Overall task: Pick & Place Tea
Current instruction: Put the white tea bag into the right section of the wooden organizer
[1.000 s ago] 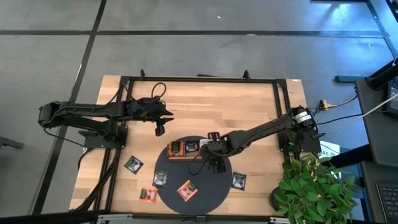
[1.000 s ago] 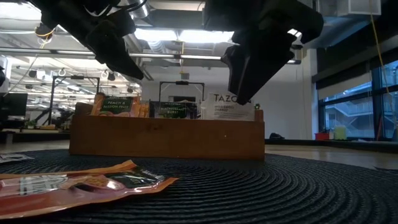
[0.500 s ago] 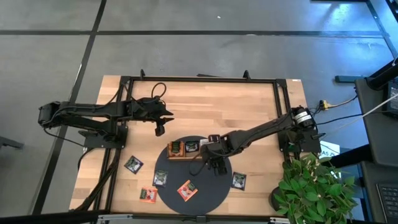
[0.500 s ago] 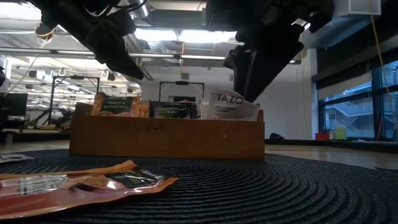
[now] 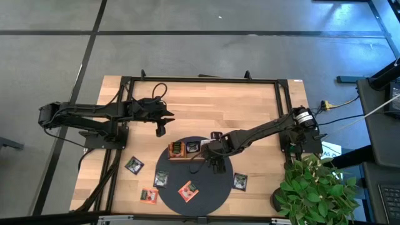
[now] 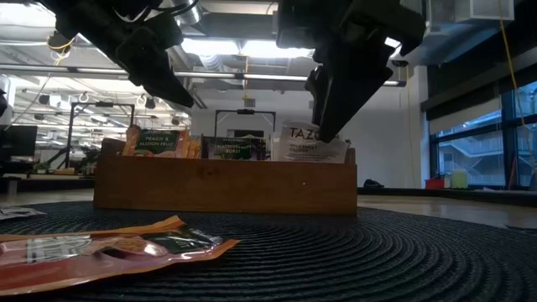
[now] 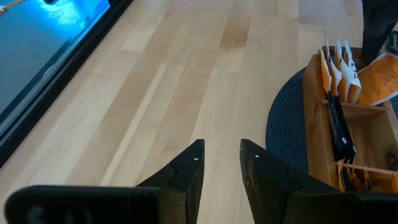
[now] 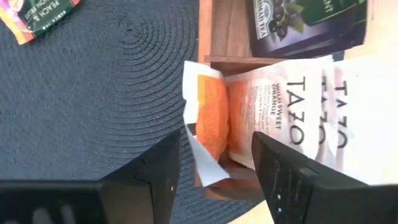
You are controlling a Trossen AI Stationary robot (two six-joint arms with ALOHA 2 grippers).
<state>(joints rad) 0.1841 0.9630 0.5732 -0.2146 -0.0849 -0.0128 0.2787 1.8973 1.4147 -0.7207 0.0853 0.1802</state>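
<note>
The right gripper's (image 8: 216, 149) jaws stand spread, one finger on either side of the white sachets (image 8: 280, 118) with orange marks, and they pinch nothing. Those sachets stand in the end compartment of the wooden tray (image 6: 226, 184), and one orange-faced leaf splays over the tray wall toward the mat (image 8: 93, 112). In the low view the gripper hangs just above the tray's right end, fingertips close over the white packet's (image 6: 312, 143) top edge.

Over the last second the jaws keep the same spread, while the gripper shifts a little sideways above that compartment. The white packet stood straight, tipped over as the fingers passed, and now leans only slightly. That looks like a packet already let go and being nudged or left to settle, so this placement seems finished or nearly so. I cannot tell whether a finger touches it now.

Next along the tray sit the black sachets (image 8: 305, 25) in the middle compartment, and orange-red ones fill the far end.

The left gripper (image 5: 160, 130) waits over bare table, well apart from the tray, its jaws partly parted and empty.

Much tea is still loose. An orange-red sachet (image 5: 188, 190) lies on the mat and a dark one (image 5: 161, 179) at its edge. Two more (image 5: 134, 165) lie on the wood to the left and another (image 5: 240, 182) to the right. The task is partway done, and the right gripper likely closes briefly on the packet in the tray next.
</note>
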